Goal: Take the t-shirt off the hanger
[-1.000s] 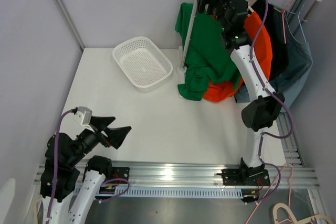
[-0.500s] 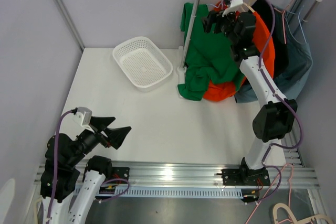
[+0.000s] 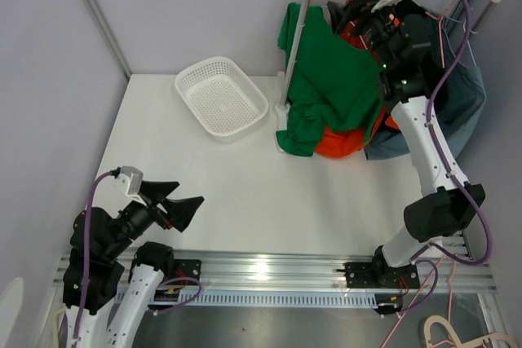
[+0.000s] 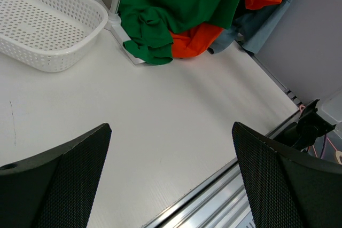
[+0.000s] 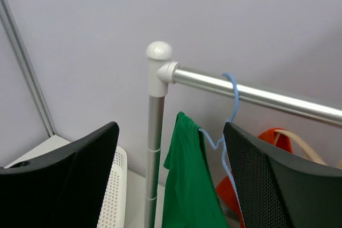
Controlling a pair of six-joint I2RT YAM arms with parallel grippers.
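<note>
**Green t-shirt on its hanger at the rail's left end; both pincers wide and empty**

The green t-shirt (image 3: pixel 322 87) hangs from a blue wire hanger (image 5: pixel 235 100) hooked over the metal rail (image 5: pixel 203 79), just beside the white upright post (image 5: pixel 155 126). Its lower part is bunched on the bench (image 3: pixel 269 201) around the post's foot, at the far edge. An orange garment (image 3: pixel 338 143) sits just behind it, and a blue-grey one (image 3: pixel 465 103) hangs further right, past the bench's right edge.

The right pincer (image 5: pixel 171 126) is raised level with the rail, fingers spread wide and gripping nothing. In its wrist view the post, the rail end and the hanger hook show in the gap between the fingers.

The left pincer (image 4: pixel 171 129) hovers high over the near-left corner, also spread wide and empty. A broad stretch of white bench lies between it and the clothes.

The white basket (image 3: pixel 183 79) sits towards the far-left corner, near the post's foot but apart from it.
</note>
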